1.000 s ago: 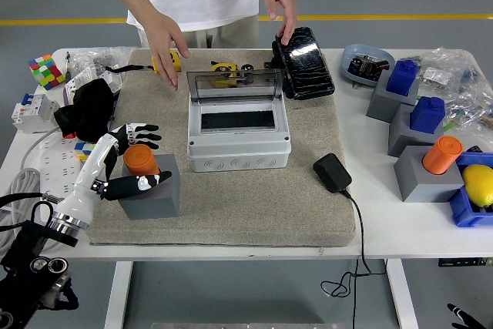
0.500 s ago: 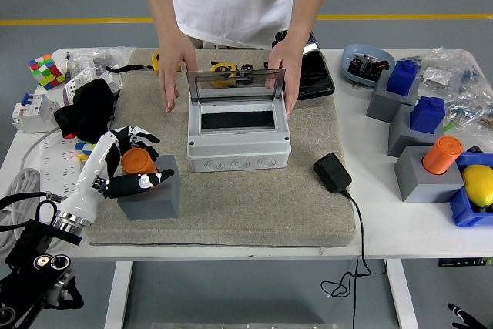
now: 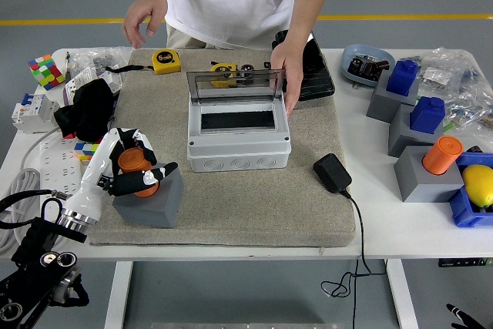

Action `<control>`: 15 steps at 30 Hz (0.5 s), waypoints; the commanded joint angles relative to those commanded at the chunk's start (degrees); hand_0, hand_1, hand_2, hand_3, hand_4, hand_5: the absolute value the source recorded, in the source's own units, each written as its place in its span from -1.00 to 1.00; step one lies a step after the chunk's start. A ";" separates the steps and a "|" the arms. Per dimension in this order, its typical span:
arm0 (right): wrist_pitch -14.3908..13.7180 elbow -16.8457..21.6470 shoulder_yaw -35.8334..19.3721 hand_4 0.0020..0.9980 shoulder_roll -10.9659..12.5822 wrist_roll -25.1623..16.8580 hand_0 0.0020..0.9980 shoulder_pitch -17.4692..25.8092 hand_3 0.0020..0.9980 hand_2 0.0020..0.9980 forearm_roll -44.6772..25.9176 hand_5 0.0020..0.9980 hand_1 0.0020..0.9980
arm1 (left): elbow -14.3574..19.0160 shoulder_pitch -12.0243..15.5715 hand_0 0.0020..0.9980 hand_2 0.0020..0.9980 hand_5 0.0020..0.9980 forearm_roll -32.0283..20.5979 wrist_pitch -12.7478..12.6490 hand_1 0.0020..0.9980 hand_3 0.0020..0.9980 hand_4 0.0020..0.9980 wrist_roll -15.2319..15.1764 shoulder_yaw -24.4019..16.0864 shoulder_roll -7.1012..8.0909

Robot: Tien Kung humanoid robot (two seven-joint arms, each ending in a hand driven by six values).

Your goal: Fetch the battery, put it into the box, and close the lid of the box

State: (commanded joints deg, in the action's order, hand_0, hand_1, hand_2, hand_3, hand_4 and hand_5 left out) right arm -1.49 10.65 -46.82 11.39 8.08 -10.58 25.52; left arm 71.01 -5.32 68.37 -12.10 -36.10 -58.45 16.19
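The robot's left hand (image 3: 127, 171) has black fingers on a white forearm with a silver wrist ring.

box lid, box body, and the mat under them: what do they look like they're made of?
Lid: clear, slightly smoky plastic by the look; things behind show through it. Box: light grey, matte, probably moulded plastic, with round knockout marks along the front wall. Mat: beige, fuzzy, looks like felt or short-pile carpet; its edges are soft and uneven.
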 joint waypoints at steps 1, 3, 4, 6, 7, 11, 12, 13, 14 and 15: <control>0.00 0.02 -0.09 0.90 0.00 -0.01 0.30 0.01 0.16 0.39 0.08 0.07 0.41 | 0.01 -0.02 -0.77 -0.61 -1.00 -0.05 -0.10 -0.78 -0.58 0.66 -0.20 -0.04 -0.02; -0.03 0.02 -0.23 0.90 -0.02 -0.04 0.30 0.03 0.16 0.39 0.18 0.07 0.41 | 0.03 -0.05 -0.77 -0.61 -1.00 -0.17 -0.31 -0.78 -0.58 0.66 -0.62 -0.05 -0.06; -0.02 -0.01 -0.22 0.90 -0.03 -0.04 0.29 0.05 0.15 0.39 0.14 0.07 0.41 | 0.06 -0.08 -0.78 -0.63 -1.00 -0.22 -0.45 -0.80 -0.59 0.62 -0.88 -0.03 -0.08; -0.02 -0.02 -0.20 0.90 -0.04 -0.07 0.29 0.07 0.15 0.39 0.12 0.07 0.41 | 0.09 -0.15 -0.78 -0.63 -1.00 -0.25 -0.61 -0.80 -0.59 0.62 -0.88 0.05 -0.11; -0.02 -0.02 -0.20 0.90 -0.05 -0.08 0.29 0.07 0.15 0.39 0.11 0.07 0.41 | 0.12 -0.19 -0.78 -0.63 -1.00 -0.20 -0.69 -0.80 -0.59 0.62 -0.88 0.09 -0.11; -0.09 0.00 -0.25 0.90 -0.14 -0.16 0.29 0.10 0.15 0.39 0.07 0.08 0.41 | 0.62 -0.47 -0.80 -0.63 -1.00 1.11 -1.11 -0.81 -0.60 0.60 -0.88 0.18 -0.04; -0.12 0.00 -0.25 0.90 -0.16 -0.17 0.29 0.10 0.15 0.39 0.04 0.08 0.41 | 0.89 -0.64 -0.80 -0.63 -1.00 1.82 -1.18 -0.81 -0.60 0.60 -0.88 0.17 0.02; -0.13 0.00 -0.25 0.90 -0.17 -0.18 0.29 0.10 0.15 0.39 0.03 0.08 0.41 | 1.08 -0.76 -0.80 -0.63 -1.00 2.22 -1.21 -0.81 -0.60 0.60 -0.88 0.17 0.08; -0.15 0.00 -0.21 0.90 -0.18 -0.19 0.29 0.11 0.15 0.39 0.00 0.08 0.41 | 1.37 -1.02 -0.80 -0.63 -1.00 2.88 -1.23 -0.81 -0.60 0.60 -0.88 0.10 0.16; -0.18 0.00 -0.20 0.90 -0.17 -0.20 0.29 0.09 0.15 0.39 -0.02 0.08 0.41 | 1.63 -1.45 -0.80 -0.63 -1.00 3.64 -1.24 -0.81 -0.60 0.60 -0.88 0.02 0.27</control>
State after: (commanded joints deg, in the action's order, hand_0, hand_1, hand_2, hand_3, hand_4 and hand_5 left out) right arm -1.66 10.65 -47.02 11.22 7.87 -10.48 25.51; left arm 72.64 -6.76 72.02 -13.34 -36.98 -58.43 16.46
